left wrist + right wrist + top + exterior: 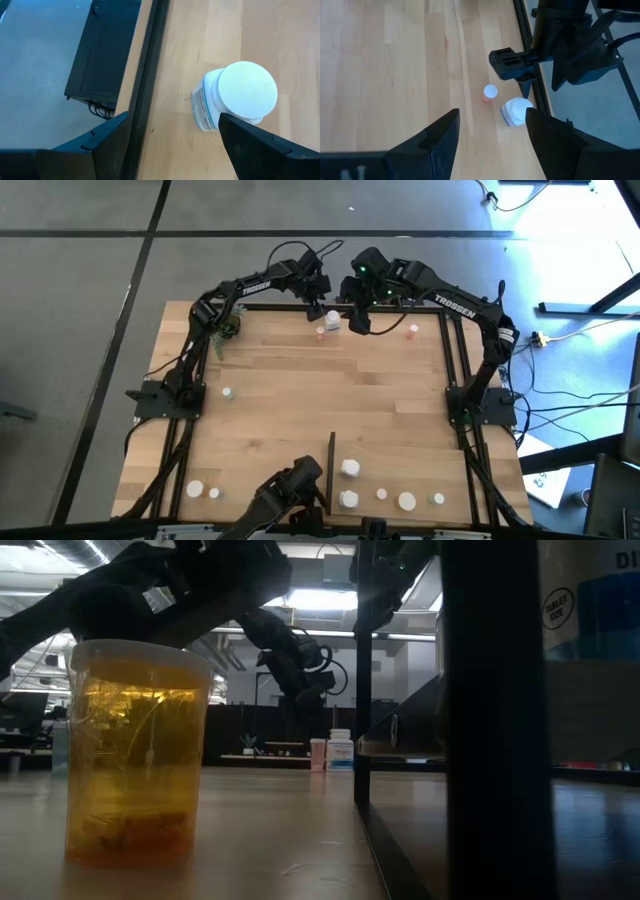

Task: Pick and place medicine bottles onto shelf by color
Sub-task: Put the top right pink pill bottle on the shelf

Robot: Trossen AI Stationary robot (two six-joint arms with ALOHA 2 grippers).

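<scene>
— Two dark arms meet at the far edge of the light-wood tabletop with black frame rails. Where are the medicine bottles?

— One white-capped round bottle with a printed label stands near that far rail, and a smaller pinkish bottle with a white cap stands just beside it. The left gripper hovers over the white one, its fingers spread wide and holding nothing. The right gripper hangs close by, its fingers apart and empty too.

— And the shelf?

— The flat wooden panel with a thin black upright strip lies at the near edge. Several white bottles stand on it to the right of the strip; two more sit left of it.

— Anything else on the surface?

— A small green potted plant sits at the far left corner, and an amber translucent bottle stands close to the low camera.

— The room?

— Grey floor with dark seams around the table, cables on the right, ceiling lights and a dim workspace beyond.
</scene>
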